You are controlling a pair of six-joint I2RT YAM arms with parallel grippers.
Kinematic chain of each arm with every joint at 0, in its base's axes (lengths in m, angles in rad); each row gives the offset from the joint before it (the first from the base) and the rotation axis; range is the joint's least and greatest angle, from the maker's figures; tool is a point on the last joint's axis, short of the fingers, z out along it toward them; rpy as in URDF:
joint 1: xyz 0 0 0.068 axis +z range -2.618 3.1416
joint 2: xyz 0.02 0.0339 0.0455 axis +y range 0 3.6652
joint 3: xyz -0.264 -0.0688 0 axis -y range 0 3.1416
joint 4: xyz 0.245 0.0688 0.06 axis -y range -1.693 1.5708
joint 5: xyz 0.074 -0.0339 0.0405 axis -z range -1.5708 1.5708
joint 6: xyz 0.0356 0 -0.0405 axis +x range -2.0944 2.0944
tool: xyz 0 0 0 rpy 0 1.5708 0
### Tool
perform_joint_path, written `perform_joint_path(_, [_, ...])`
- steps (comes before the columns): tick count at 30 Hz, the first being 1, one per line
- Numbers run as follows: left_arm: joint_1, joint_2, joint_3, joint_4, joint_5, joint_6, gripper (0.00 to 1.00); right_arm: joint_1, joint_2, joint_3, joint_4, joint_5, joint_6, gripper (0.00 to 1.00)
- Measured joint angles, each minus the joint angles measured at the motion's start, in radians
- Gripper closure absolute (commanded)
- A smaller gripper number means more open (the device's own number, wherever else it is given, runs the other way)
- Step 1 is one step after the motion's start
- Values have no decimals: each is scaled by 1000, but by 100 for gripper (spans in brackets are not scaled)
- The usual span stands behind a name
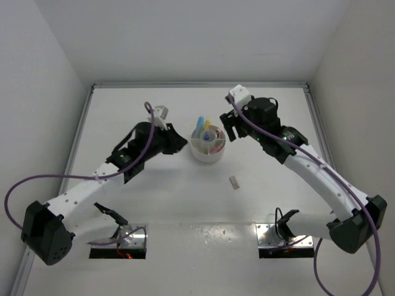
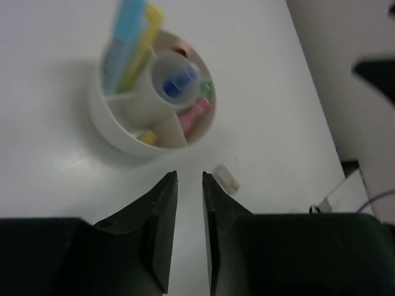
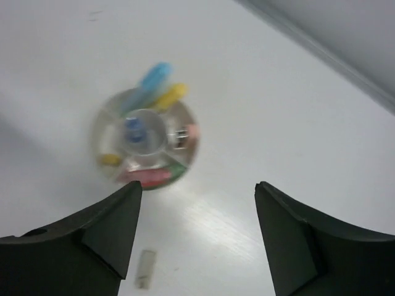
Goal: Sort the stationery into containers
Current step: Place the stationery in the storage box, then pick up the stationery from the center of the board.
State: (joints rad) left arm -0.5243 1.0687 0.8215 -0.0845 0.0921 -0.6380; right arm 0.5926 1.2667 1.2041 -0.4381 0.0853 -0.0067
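The round white organiser [image 1: 199, 154] stands mid-table, with light blue [image 1: 199, 123] and yellow [image 1: 206, 125] markers sticking out of it. In the left wrist view the organiser [image 2: 111, 123] also shows a blue marker [image 2: 179, 81] in its central well and a pink one [image 2: 194, 114] in a wedge. A small tan eraser block [image 1: 234, 182] lies alone on the table to its near right. My left gripper [image 2: 189, 176] is shut and empty, just left of the organiser, with the block [image 2: 226, 177] well below it and to the right. My right gripper [image 3: 197, 185] hangs open and empty, above and to the right of the organiser [image 3: 102, 132].
White walls close off the table on the left, far and right sides. A raised rail [image 1: 315, 117] runs along the right edge. Two mounting plates [image 1: 117, 237] with cables sit at the near edge by the arm bases.
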Motion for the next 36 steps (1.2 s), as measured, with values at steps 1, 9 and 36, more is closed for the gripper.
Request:
perform_joint_path(1, [-65,19,-17,16,-20,-46,52,-6,-27,-33,29,77,-11,21])
perform_joint_path(9, [-549,298,54,-6,-336,-393,15,-106,-15,-237,174,470,-32,24])
perform_joint_path(36, [-593,1076,760,-482,-420,-812,39,-214,-198,-291,306,549,7,86])
